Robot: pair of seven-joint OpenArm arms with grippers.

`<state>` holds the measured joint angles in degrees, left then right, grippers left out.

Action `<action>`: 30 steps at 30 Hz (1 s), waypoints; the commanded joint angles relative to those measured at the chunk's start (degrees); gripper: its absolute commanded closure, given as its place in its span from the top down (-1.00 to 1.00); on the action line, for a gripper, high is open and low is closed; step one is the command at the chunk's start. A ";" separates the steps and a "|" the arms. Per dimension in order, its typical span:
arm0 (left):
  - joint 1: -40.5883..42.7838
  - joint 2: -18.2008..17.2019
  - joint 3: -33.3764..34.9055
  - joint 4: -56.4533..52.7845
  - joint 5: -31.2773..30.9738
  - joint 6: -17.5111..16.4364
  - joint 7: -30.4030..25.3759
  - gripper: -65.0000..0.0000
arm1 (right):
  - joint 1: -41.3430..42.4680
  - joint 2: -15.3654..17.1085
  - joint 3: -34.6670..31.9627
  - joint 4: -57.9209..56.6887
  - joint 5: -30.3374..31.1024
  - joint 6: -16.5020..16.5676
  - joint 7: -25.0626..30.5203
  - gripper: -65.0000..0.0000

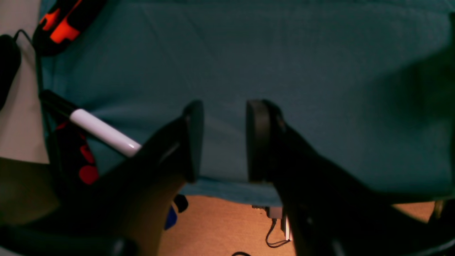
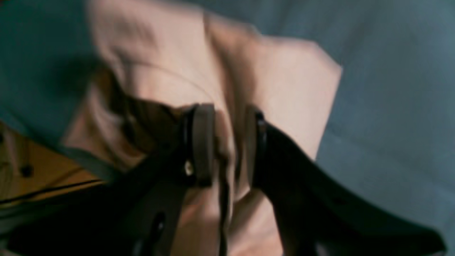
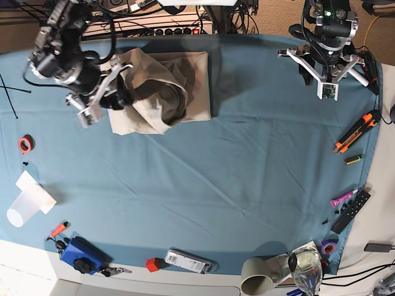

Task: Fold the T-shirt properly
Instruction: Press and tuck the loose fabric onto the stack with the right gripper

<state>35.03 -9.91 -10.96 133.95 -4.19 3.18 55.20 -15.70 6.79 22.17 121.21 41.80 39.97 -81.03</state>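
Note:
The beige T-shirt (image 3: pixel 166 92) lies bunched at the far left of the teal table cloth (image 3: pixel 222 185), its left part pulled up toward my right gripper (image 3: pixel 117 94). In the right wrist view, a fold of the T-shirt (image 2: pixel 284 81) runs between the pads of the right gripper (image 2: pixel 229 121), which is not yet shut on it. My left gripper (image 3: pixel 328 79) hangs at the far right of the table, away from the shirt. In the left wrist view the left gripper (image 1: pixel 224 121) is open, with only teal cloth (image 1: pixel 249 53) behind the gap.
An orange box cutter (image 3: pixel 357 131), a pink marker (image 3: pixel 342 198) and a black remote (image 3: pixel 352 211) lie along the right edge. A red tape roll (image 3: pixel 24 143) and a white paper cup (image 3: pixel 24 203) sit on the left. A blue gadget (image 3: pixel 80 253), a mug (image 3: pixel 256 285) and a glass (image 3: pixel 305 271) line the near edge.

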 commanded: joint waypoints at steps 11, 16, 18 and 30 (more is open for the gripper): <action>0.04 -0.28 -0.15 1.05 0.02 0.22 -2.60 -0.42 | -0.09 0.52 -13.27 -3.43 0.09 0.03 1.03 -0.52; 0.04 -0.26 -0.15 1.05 0.04 0.22 -2.97 -0.42 | -0.66 0.50 -18.40 -3.41 4.81 0.03 1.03 -0.52; 0.04 -0.28 -0.15 1.05 0.04 0.22 -3.02 -0.42 | -0.63 0.52 -20.26 -3.41 7.08 0.03 1.03 -0.52; 0.11 -0.26 -0.15 1.05 0.04 0.22 -3.17 -0.42 | 0.44 0.50 -15.28 4.63 18.21 0.03 1.03 -0.52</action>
<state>34.87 -9.87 -10.96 133.95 -4.21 3.18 53.43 -15.55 7.09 6.70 124.86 59.05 39.94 -81.12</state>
